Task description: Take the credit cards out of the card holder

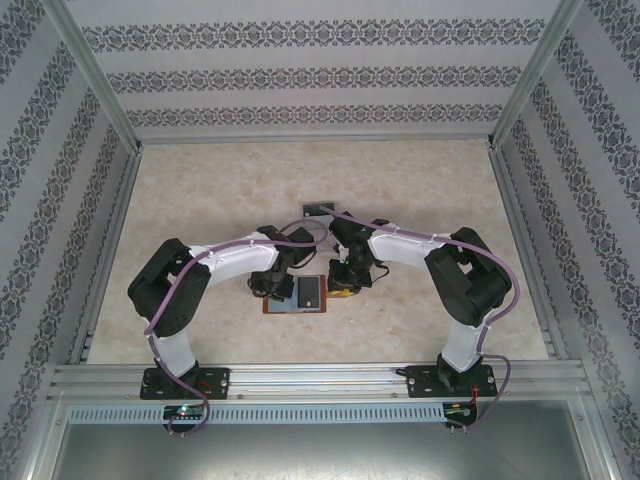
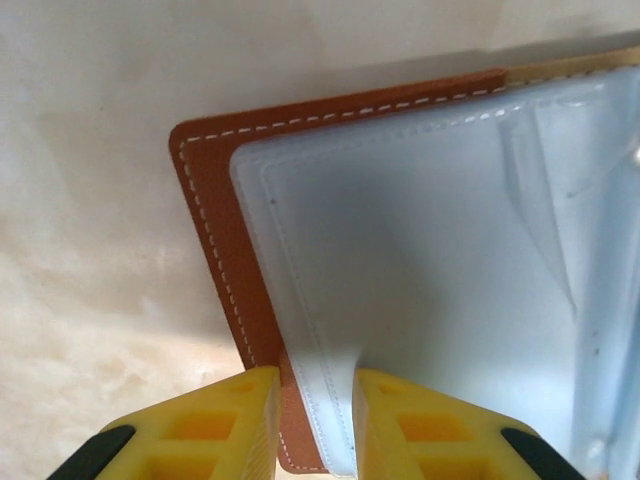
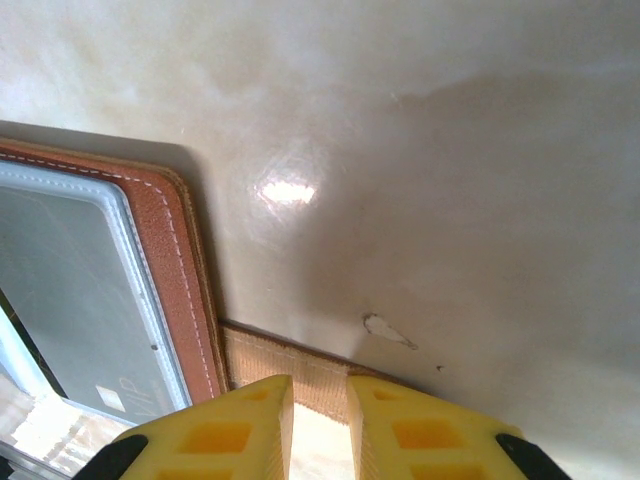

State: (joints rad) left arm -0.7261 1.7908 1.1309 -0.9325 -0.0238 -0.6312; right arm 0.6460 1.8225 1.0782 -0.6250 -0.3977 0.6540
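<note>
card holder (image 1: 292,307): open flat on the table (image 1: 200,200), toward the near edge, midway between the side edges
dark card (image 1: 308,292): I see it sitting in the holder's right half
left claw (image 2: 317,385): narrow gap, astride the holder's stitched edge; can't tell if it pinches
right claw (image 3: 320,390): narrow gap at the strap tab (image 3: 285,362); can't tell if it grips
</note>
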